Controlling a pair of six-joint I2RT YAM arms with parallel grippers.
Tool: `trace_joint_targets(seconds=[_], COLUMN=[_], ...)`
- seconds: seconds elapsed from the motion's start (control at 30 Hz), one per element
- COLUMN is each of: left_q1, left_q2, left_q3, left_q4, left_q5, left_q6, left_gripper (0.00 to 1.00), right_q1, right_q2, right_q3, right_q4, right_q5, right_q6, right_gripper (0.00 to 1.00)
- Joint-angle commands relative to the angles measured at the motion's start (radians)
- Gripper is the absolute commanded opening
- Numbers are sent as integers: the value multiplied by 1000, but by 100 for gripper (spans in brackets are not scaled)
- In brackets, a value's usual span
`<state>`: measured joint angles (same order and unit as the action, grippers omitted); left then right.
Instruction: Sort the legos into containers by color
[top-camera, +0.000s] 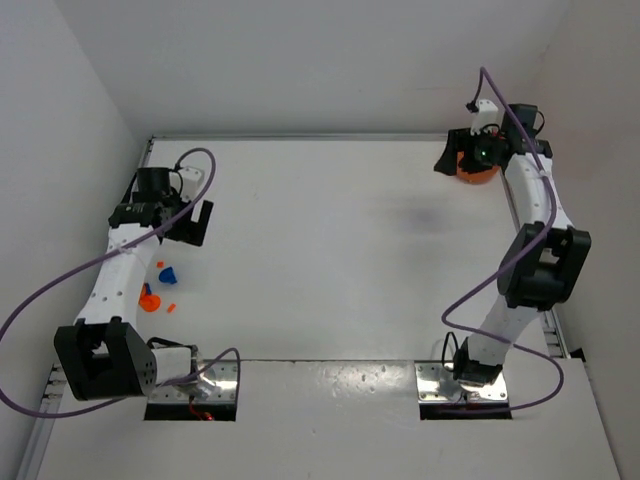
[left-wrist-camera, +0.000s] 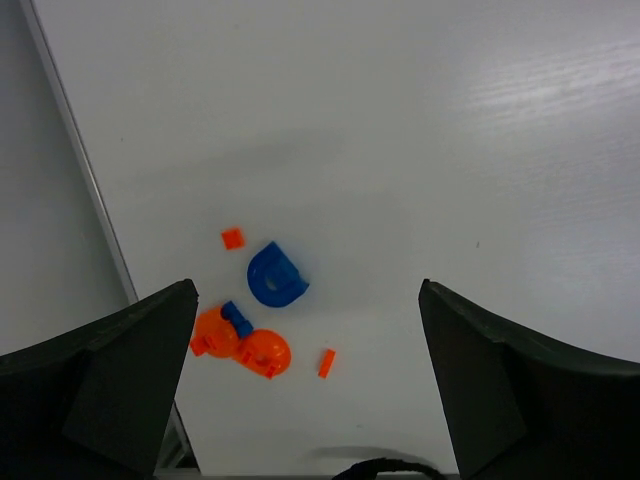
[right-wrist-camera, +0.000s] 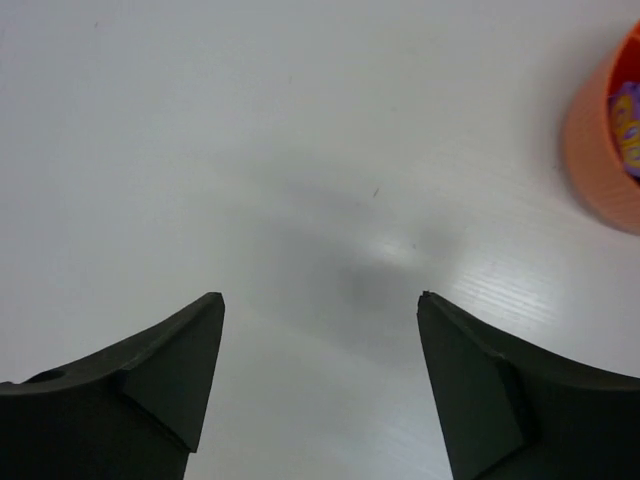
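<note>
Black left fingers (left-wrist-camera: 110, 390) wide apart, empty, right fingers (right-wrist-camera: 500, 400) parted, empty

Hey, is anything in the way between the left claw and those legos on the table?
Nothing visible. The left claw hangs open above the table, and the blue and orange legos lie uncovered on it with only bare surface around them.

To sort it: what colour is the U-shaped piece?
The U-shaped piece is blue; the left wrist view shows it best.
</note>
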<state>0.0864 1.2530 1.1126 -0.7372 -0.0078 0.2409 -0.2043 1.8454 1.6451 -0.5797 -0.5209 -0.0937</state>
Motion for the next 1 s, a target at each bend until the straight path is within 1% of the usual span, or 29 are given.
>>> trace_joint_targets(seconds=[0.0, 0.13, 0.23, 0.3, 0.33, 0.4, 0.5, 0.53, 0.6, 0.67, 0.77, 0.8, 0.87, 0.9, 0.97], left_q1=[38, 59, 82, 82, 82, 82, 82, 82, 82, 82, 82, 82, 82, 82, 82], left_q2=[-60, -101, -135, -135, -135, -124, -113, -113, -113, -113, -113, -113, -113, -113, -113], left_q3=[-57, -92, -92, -82, -73, -53, -25, -25, -14, -14, -5, -5, -5, -5, -5], left_q4=[-57, -93, -102, -102, -102, -122, -122, -122, -122, -122, -122, -122, -110, -99, -88], left_q5=[49, 83, 100, 82, 81, 91, 91, 91, 100, 100, 121, 130, 140, 140, 152], left_q6=[138, 187, 176, 158, 158, 146, 123, 111, 98, 81, 49, 26, 17, 6, -6], left_gripper=[98, 98, 98, 98, 100, 100, 100, 100, 100, 100, 100, 100, 100, 100, 100], right_q1=[28, 51, 62, 62, 62, 62, 62, 62, 62, 62, 51, 51, 51, 62, 62], right_q2=[-121, -215, -253, -262, -262, -273, -282, -252, -203, -114, -28, 24, 66, 86, 138], right_q3=[-89, -177, -177, -177, -177, -208, -223, -223, -174, -131, -50, -10, 11, 39, 64], right_q4=[-31, -40, -77, -77, -60, 18, 162, 187, 221, 233, 245, 245, 267, 267, 282], right_q5=[-73, -15, 66, 114, 161, 235, 286, 307, 327, 369, 369, 348, 348, 401, 401], right_q6=[2, -8, -29, -15, -15, 12, 49, 49, 49, 78, 106, 121, 167, 184, 204], right_gripper=[81, 87, 87, 87, 87, 80, 74, 72, 72, 79, 86, 88, 89, 89, 89])
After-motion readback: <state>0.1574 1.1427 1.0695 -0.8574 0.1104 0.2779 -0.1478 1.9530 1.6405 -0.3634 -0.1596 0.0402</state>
